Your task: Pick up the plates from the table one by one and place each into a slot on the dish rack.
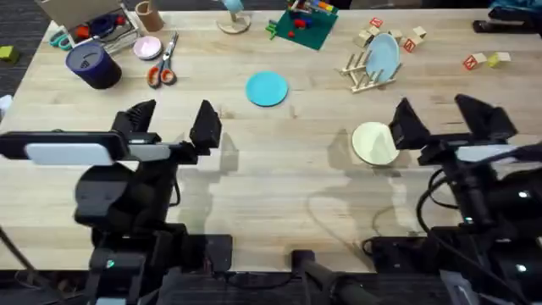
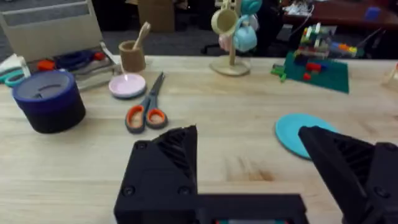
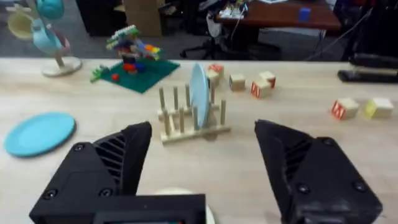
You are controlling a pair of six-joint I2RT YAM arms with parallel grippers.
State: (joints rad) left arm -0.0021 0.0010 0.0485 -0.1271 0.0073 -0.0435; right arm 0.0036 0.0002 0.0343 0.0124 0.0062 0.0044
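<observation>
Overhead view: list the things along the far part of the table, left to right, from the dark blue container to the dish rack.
Dark blue container → pink dish → orange-handled scissors → turquoise plate → dish rack, holding an upright pale blue plate.

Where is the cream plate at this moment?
In the overhead view the cream plate lies flat on the table, right of centre, just beside the right gripper with its jaws open, and nearer the arms than the dish rack.
</observation>
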